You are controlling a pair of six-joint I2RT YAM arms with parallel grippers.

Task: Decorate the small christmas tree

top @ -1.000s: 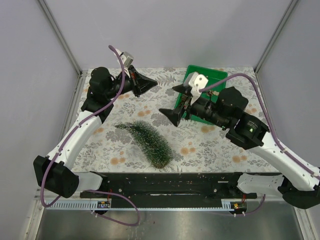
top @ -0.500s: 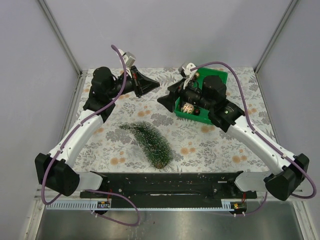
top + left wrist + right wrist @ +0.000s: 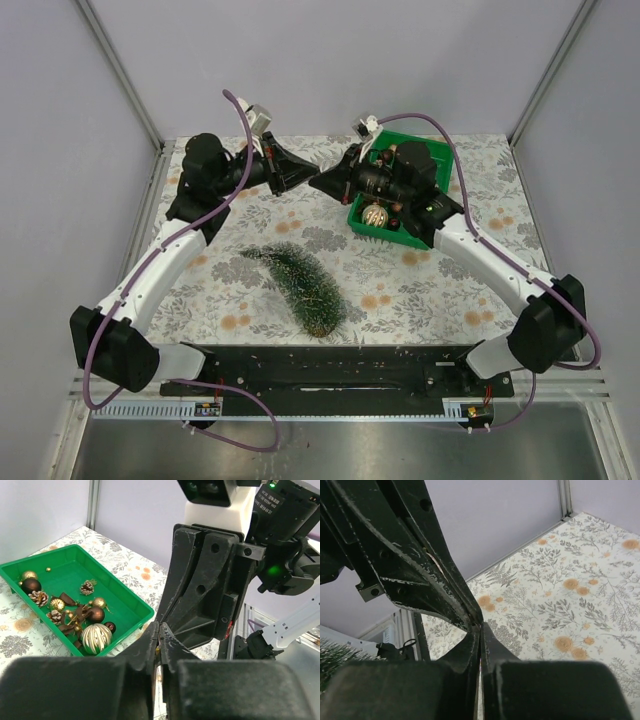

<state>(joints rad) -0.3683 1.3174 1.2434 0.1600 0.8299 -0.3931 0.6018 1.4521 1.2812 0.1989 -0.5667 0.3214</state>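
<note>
The left tool (image 3: 308, 172) and right tool (image 3: 320, 184) touched tip to tip, both pressed together — seemingly passing something tiny — while the small christmas tree (image 3: 300, 285) lay toppled.

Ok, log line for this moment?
left gripper: shut | right gripper: shut, tip to tip with left | bristly dark green cone tree: lying on its side, bare | green plastic bin: ornaments inside
</note>
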